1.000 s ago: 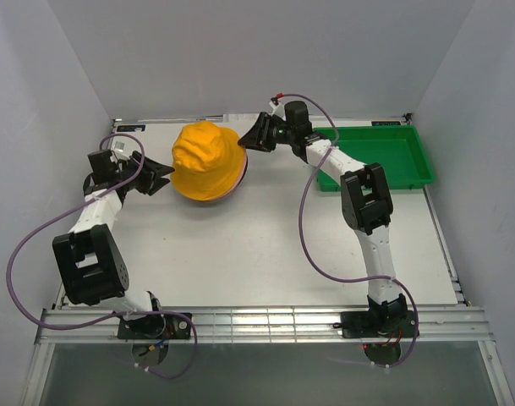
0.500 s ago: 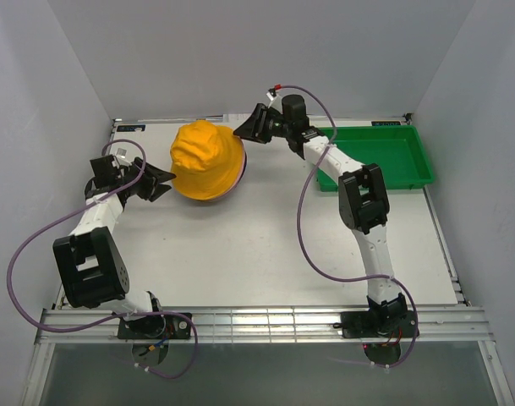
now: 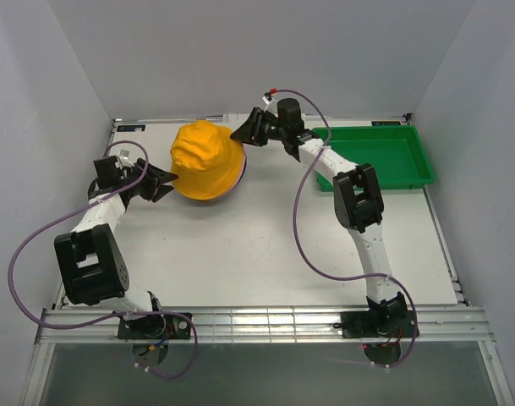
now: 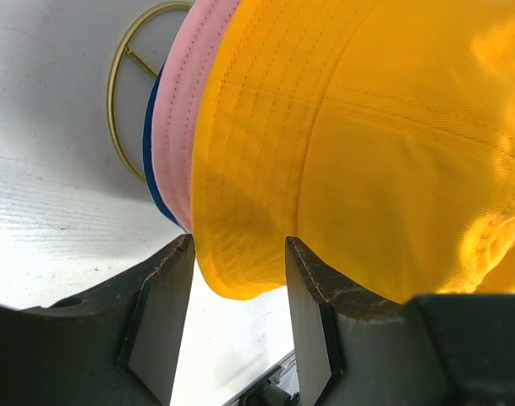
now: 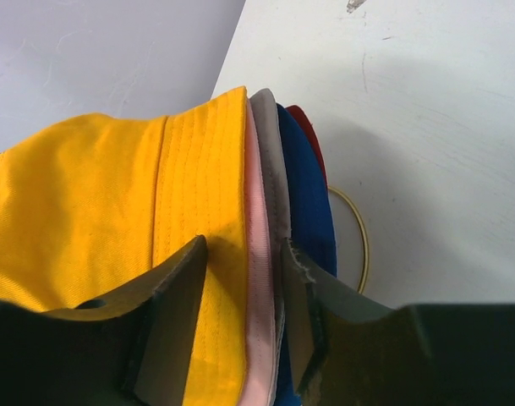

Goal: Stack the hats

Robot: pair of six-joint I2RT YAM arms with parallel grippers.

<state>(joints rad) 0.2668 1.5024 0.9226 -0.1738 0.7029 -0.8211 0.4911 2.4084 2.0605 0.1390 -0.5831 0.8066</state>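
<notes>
Stacked hats [image 3: 208, 169] on the tabletop [image 3: 257, 245], near its far edge.
Top: yellow hat [image 3: 202, 152] lay uppermost, left gripper [image 3: 166, 183] and right gripper [image 3: 243, 133] at its brim. Left wrist: jaws stood apart, yellow brim between; pink hat [image 4: 177, 127] and blue hat [image 4: 149, 144] beneath. Right wrist: jaws apart astride yellow and pink brims; grey hat [image 5: 270, 152] and red hat [image 5: 312, 135] beside.

The yellow-orange hat [image 3: 206, 159], plain with same-colour stitch rows on its brim, covers a pink hat [image 5: 259, 296], grey hat [image 5: 271, 152], blue hat [image 5: 308, 211] and dark red hat [image 5: 310, 135], beside a gold wire ring [image 4: 111, 93] on the white table [image 3: 257, 245], with a green tray [image 3: 367, 156] far right.
</notes>
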